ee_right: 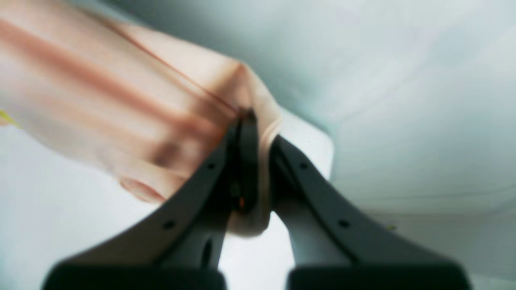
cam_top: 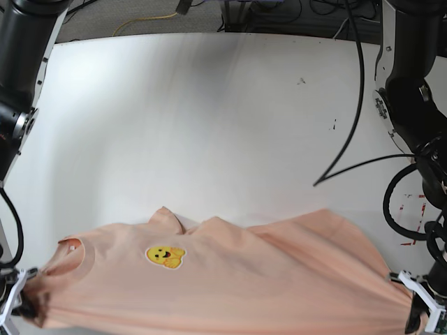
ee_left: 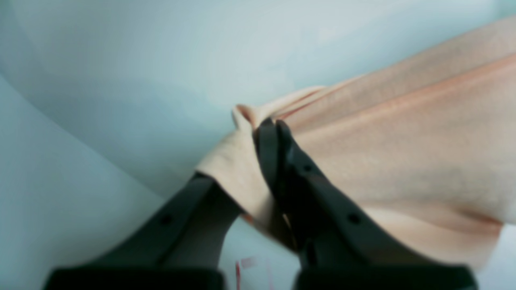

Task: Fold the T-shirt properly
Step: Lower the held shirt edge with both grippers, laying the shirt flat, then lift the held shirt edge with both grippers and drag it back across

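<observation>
Base view: the T-shirt (cam_top: 230, 279) stretches across the table (cam_top: 209, 118) at 6 o'clock; right gripper (cam_top: 28, 303) at 8 and left gripper (cam_top: 417, 314) at 4, blurry, apparently pinch its ends.

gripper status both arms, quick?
Left gripper: closed, pinching an edge of the T-shirt.
Right gripper: closed, pinching the T-shirt's opposite end.

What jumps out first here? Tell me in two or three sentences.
The peach T-shirt stretches across the near edge of the white table, its yellow face emblem showing towards the collar end. The left gripper and right gripper are each shut on an end of it, pulling it taut between them.
</observation>
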Controlling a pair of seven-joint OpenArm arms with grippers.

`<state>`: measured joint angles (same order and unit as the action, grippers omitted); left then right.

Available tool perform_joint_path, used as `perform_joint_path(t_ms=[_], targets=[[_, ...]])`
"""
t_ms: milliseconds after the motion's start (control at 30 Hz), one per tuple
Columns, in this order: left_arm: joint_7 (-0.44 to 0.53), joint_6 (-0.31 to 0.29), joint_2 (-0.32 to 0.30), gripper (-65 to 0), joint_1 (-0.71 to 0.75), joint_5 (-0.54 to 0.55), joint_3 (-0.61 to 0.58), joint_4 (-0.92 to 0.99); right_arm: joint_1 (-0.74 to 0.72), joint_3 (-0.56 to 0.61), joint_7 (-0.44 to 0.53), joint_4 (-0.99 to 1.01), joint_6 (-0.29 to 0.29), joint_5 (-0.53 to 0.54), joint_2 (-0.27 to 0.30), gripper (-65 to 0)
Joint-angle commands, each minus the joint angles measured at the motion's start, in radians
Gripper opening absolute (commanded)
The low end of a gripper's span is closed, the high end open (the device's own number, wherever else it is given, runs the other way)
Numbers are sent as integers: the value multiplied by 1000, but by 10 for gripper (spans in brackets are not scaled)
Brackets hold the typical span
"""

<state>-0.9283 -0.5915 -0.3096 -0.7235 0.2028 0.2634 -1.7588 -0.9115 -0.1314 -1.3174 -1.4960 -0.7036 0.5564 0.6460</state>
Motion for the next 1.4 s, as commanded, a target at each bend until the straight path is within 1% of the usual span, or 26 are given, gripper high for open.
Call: perform_joint_path(t_ms=[0, 100, 233, 267, 433, 500, 533, 567, 667, 767, 800, 900, 967, 1167, 1233, 1367], targets=[[42, 15, -18, -650, 11, -10, 7, -48, 45, -67, 12, -58, 5, -23, -1, -650], [44, 15, -13, -650, 71, -10, 7, -48, 153, -116, 12, -81, 5, -23, -24, -650], [73, 15, -18, -650, 192, -9, 14, -89, 322, -184, 11, -165, 5, -23, -61, -650], [76, 15, -18, -650, 216, -9, 21, -99, 358, -201, 11, -182, 5, -23, -62, -650], [76, 14, -16, -650, 361, -9, 41, -128, 516, -273, 11, -252, 5, -23, -111, -650], [76, 14, -13, -650, 445, -7, 75, -146, 589, -301, 11, -282, 5, -23, -116, -650], [76, 12, -12, -650, 465, -7, 83, -149, 607, -307, 11, -289, 5, -23, -121, -650], [76, 9, -10, -650, 500, -7, 95, -158, 632, -316, 11, -302, 5, -22, -133, -650], [78, -41, 13, -650, 594, -7, 119, -177, 710, -353, 9, -351, 5, -22, -157, -650], [78, -98, 42, -650, 678, -9, 176, -184, 788, -397, 8, -397, 5, -22, -182, -650], [78, -107, 48, -650, 704, -9, 188, -186, 805, -406, 5, -409, 5, -22, -194, -650], [78, -107, 51, -650, 769, -9, 215, -186, 865, -460, -21, -427, 5, -22, -223, -650], [78, -107, 53, -650, 809, -9, 219, -186, 908, -485, -21, -429, 5, -17, -251, -650], [82, -107, 53, -650, 898, -9, 238, -181, 1026, -571, -21, -421, 5, 63, -297, -650], [104, -107, 53, -650, 927, -9, 236, -181, 1063, -589, -21, -421, 5, 100, -312, -650], [154, -107, 53, -650, 982, -10, 236, -180, 1136, -606, -21, -421, 5, 167, -315, -650]])
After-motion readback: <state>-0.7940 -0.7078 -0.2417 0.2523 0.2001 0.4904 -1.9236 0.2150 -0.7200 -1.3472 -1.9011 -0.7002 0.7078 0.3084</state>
